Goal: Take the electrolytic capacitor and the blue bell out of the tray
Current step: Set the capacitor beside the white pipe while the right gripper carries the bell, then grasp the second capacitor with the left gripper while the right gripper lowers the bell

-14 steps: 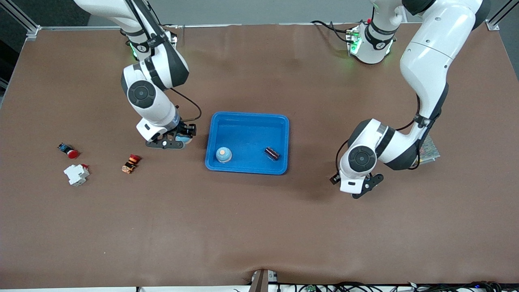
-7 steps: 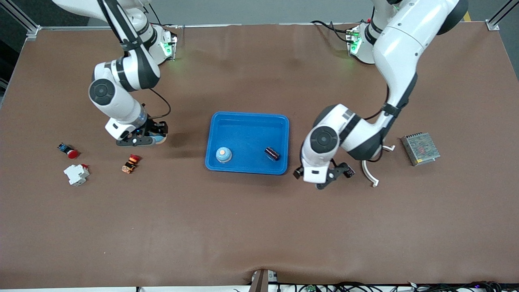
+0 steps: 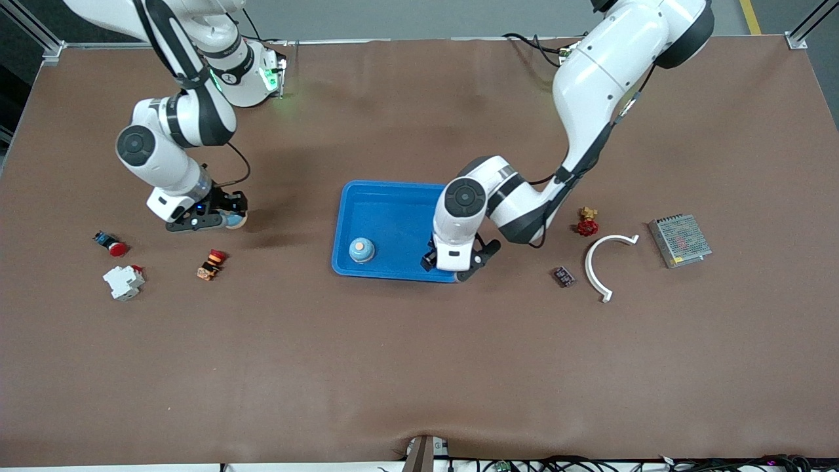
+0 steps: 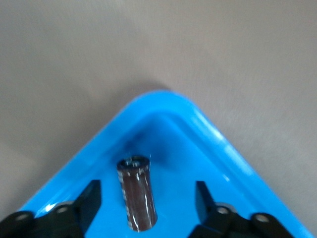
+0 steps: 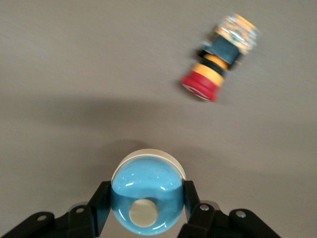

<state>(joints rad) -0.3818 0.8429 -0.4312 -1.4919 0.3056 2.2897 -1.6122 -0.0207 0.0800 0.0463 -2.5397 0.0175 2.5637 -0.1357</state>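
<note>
Left gripper [image 4: 147,208] sits low in the tray [image 3: 387,196], at the corner toward the left arm's end nearest the front camera — fingers [image 4: 89,201] spread, one on each side of the electrolytic capacitor [image 4: 136,193] without touching it. A second blue bell [image 3: 361,249] rests in the tray. Right gripper [image 5: 146,208] — over the worktop [image 3: 419,360] above the red-and-yellow pushbutton [image 3: 210,263] — has its fingers clamped on a blue bell [image 5: 146,198].

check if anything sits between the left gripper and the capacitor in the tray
Nothing visible does. The left gripper is over the tray with its fingers open on either side of the capacitor, apart from it. The blue bell sits toward the right arm's end of the tray.
</note>
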